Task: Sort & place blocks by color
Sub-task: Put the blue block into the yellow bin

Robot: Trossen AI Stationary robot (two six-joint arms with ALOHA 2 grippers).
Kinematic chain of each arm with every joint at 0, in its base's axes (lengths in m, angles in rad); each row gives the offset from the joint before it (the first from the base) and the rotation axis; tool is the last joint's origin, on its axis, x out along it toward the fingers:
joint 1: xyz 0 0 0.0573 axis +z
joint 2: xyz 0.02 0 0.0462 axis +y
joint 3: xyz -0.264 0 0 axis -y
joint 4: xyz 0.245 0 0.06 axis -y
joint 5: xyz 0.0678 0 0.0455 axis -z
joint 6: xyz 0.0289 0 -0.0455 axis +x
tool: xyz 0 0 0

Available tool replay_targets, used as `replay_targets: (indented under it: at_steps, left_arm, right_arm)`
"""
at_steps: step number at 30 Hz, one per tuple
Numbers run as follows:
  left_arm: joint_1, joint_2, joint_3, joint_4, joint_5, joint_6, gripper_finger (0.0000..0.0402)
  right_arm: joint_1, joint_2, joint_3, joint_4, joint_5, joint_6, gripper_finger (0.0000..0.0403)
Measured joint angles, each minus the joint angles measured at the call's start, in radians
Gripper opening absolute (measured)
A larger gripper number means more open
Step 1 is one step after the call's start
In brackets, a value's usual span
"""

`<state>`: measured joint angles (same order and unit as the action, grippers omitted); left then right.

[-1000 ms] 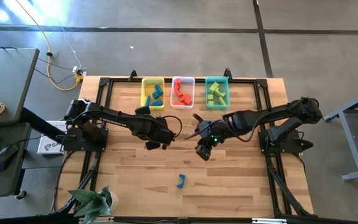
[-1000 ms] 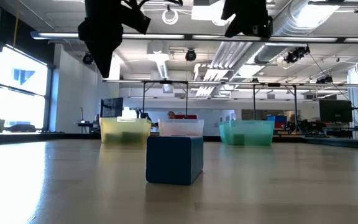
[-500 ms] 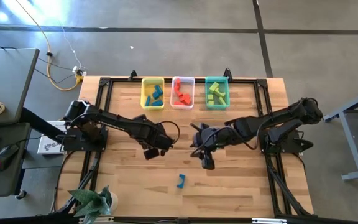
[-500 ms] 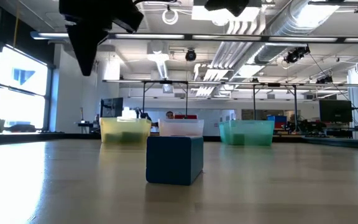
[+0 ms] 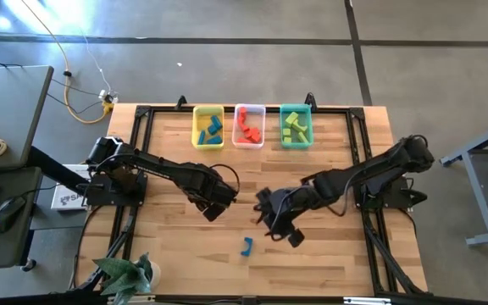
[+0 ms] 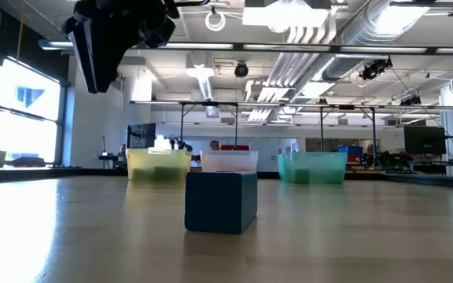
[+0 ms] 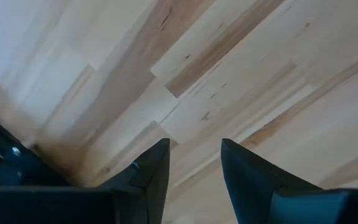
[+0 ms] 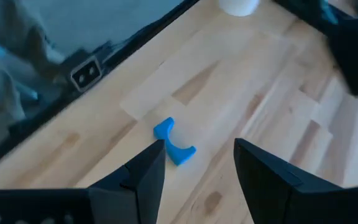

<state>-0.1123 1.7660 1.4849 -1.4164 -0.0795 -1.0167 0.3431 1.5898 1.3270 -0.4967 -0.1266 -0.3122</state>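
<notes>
Right tool (image 8: 194, 165) — fingers apart, empty, above small blue arch-shaped block (image 8: 173, 142) on wooden surface (image 5: 329, 254). Risk: off-centre closure skids block. Left tool (image 7: 191, 163) apart, idle.

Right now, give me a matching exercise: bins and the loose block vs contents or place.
Things:
1. yellow bin
2. clear bin
3. teal bin
4. blue arch block

States:
A. holds yellow-green blocks
B. lies alone on the table, in front of the right gripper
C. holds blue blocks
D. holds red-orange blocks

Pairs: 1-C, 2-D, 3-A, 4-B
</notes>
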Motion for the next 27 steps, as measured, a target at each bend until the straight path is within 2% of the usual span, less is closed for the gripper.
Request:
replay_targets:
  at_steps: [6, 16, 27]
  left_arm:
    - [0.001, 0.000, 0.000, 0.002, 0.032, -0.092, 0.0133]
    - [0.000, 0.000, 0.000, 0.010, 0.043, -0.161, 0.0133]
    - [0.000, 0.000, 0.000, 0.055, 0.042, -0.160, 0.0133]
  right_arm:
    - [0.008, 0.106, 0.000, 0.081, -0.017, -0.138, 0.0179]
    - [0.011, 0.239, 0.000, 0.153, -0.101, -0.241, 0.0179]
    - [0.016, 0.382, 0.000, 0.197, -0.109, -0.246, 0.0179]
